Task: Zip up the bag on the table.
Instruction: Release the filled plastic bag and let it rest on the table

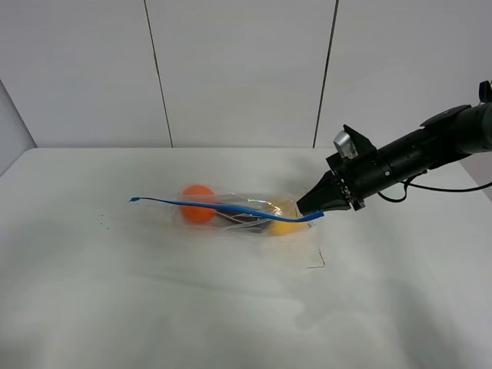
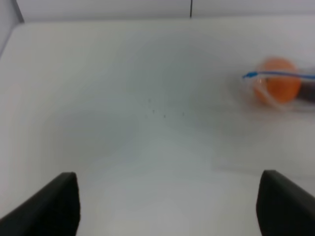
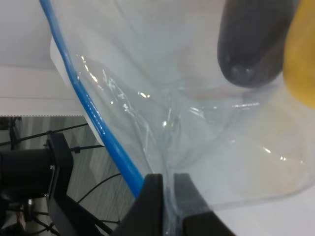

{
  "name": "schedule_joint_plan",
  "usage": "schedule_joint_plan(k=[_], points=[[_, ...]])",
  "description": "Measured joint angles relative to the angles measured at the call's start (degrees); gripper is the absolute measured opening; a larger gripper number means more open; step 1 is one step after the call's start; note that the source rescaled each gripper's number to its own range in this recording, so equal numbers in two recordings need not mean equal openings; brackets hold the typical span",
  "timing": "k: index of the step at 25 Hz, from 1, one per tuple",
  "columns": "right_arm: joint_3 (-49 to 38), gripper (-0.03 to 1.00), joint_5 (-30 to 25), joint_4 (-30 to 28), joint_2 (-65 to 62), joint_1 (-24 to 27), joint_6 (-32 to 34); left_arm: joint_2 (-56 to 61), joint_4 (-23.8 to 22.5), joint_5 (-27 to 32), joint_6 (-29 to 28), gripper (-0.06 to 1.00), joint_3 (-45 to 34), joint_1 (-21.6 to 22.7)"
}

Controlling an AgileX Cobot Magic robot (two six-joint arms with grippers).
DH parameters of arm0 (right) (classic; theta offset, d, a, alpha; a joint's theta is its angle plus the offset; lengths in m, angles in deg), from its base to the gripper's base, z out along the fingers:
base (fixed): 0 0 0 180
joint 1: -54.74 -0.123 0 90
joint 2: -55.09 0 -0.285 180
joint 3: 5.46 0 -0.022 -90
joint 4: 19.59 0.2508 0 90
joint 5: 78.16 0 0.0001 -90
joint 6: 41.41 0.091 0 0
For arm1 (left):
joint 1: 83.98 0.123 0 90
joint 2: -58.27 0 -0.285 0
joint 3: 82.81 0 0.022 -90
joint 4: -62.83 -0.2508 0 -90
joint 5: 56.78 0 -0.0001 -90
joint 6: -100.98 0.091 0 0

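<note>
The clear plastic bag (image 1: 238, 215) lies on the white table (image 1: 154, 292), with an orange fruit (image 1: 197, 204), a dark purple item and a yellow item (image 1: 286, 224) inside. Its blue zipper strip (image 1: 223, 207) runs raised from the left tip to the right end. My right gripper (image 1: 314, 209) is shut on the bag's right end at the zipper; in the right wrist view its fingers (image 3: 167, 196) pinch the clear film beside the blue strip (image 3: 93, 118). My left gripper (image 2: 167, 206) is open over bare table, well left of the bag (image 2: 283, 88). It is out of the exterior high view.
A small dark mark (image 1: 317, 261) and faint specks (image 1: 104, 223) lie on the tabletop. A white panelled wall (image 1: 238, 69) stands behind the table's far edge. The right arm (image 1: 415, 157) reaches in from the right.
</note>
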Motion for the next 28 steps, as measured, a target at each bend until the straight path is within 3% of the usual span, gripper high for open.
schedule_joint_plan(k=[28], points=[[0.0, 0.00, -0.2, 1.8, 0.0, 0.0, -2.3, 4.2, -0.3, 4.8, -0.6, 0.73, -6.6, 0.0]])
